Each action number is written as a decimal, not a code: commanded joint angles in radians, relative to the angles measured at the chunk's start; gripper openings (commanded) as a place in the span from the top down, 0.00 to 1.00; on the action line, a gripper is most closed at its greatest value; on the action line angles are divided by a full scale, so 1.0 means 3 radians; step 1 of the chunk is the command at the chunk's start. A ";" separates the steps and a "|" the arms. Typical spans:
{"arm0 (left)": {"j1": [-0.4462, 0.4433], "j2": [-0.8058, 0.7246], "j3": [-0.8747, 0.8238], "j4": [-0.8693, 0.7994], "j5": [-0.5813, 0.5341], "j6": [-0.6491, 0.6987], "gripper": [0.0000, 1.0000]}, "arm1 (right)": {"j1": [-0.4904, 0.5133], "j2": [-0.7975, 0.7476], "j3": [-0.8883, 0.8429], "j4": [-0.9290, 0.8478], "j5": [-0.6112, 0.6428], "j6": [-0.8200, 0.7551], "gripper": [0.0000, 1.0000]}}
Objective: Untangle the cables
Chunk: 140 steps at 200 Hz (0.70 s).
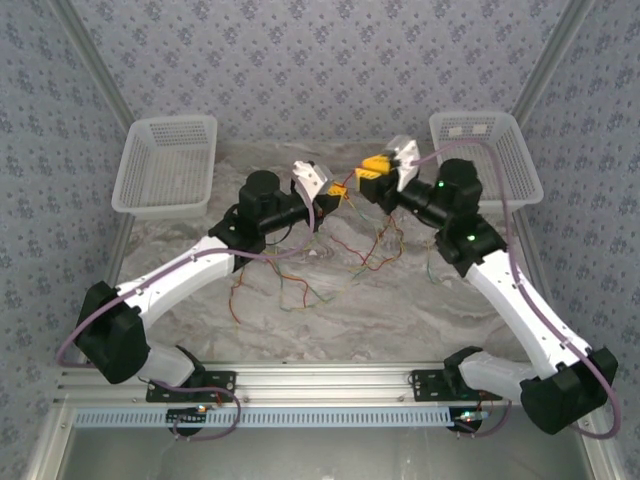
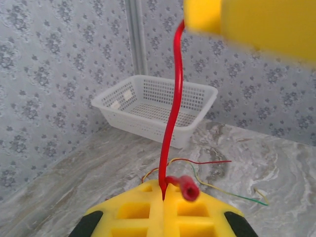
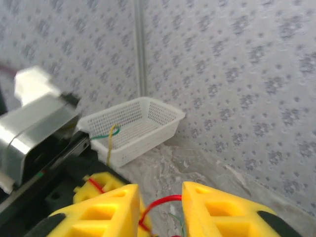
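Note:
The cables are thin wires. A red cable (image 2: 174, 98) rises from my left gripper (image 2: 165, 188), whose yellow jaws are shut on it beside its red end connector (image 2: 188, 188). It runs up to my right gripper's yellow finger (image 2: 247, 19). In the right wrist view the red cable (image 3: 165, 201) loops through the gap of my right gripper (image 3: 160, 190), whose jaws stand apart. From above, both grippers meet in mid-air, left (image 1: 337, 194) and right (image 1: 366, 177), with red, yellow and green cables (image 1: 375, 250) dangling onto the marble table (image 1: 300, 320).
A white basket (image 1: 165, 165) stands at the back left and another (image 1: 487, 150) at the back right. Patterned walls close in the table on three sides. A yellow and a green wire (image 3: 110, 134) stick up beside the left gripper's finger (image 3: 98, 181).

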<state>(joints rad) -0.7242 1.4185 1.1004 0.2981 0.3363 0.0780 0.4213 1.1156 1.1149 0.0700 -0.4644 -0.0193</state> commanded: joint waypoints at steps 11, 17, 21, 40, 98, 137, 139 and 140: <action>-0.0020 -0.0093 0.0014 -0.0009 0.0129 0.0037 1.00 | 0.0046 -0.0124 0.0134 -0.0055 -0.0584 0.0177 0.52; -0.0017 -0.0089 0.0022 -0.0007 0.0143 0.0041 1.00 | 0.0067 -0.0129 0.0138 -0.0072 -0.0570 0.0140 0.52; -0.0020 -0.0091 0.0023 -0.0008 0.0154 0.0042 1.00 | 0.0086 -0.0132 0.0144 -0.0092 -0.0547 0.0101 0.52; -0.0020 -0.0103 0.0033 -0.0028 0.0224 0.0056 1.00 | 0.0222 -0.0125 0.0192 -0.0304 -0.0324 -0.0290 0.51; -0.0018 -0.0137 0.0065 -0.0231 0.0277 0.0163 1.00 | 0.0239 0.0384 0.1047 -0.1639 -0.0261 -0.1212 0.35; -0.0020 -0.0137 0.0058 -0.0180 0.0291 0.0125 1.00 | 0.0262 0.0555 0.1198 -0.1965 -0.0435 -0.1644 0.34; -0.0019 -0.0141 0.0059 -0.0180 0.0297 0.0123 1.00 | 0.0262 0.0556 0.1194 -0.1970 -0.0448 -0.1664 0.34; -0.0019 -0.0141 0.0059 -0.0181 0.0296 0.0120 1.00 | 0.0260 0.0556 0.1191 -0.1971 -0.0452 -0.1669 0.34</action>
<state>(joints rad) -0.7208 1.4136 1.1004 0.2024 0.3954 0.1074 0.4881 1.2617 1.4483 -0.3794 -0.5659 -0.3882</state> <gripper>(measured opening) 0.061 0.658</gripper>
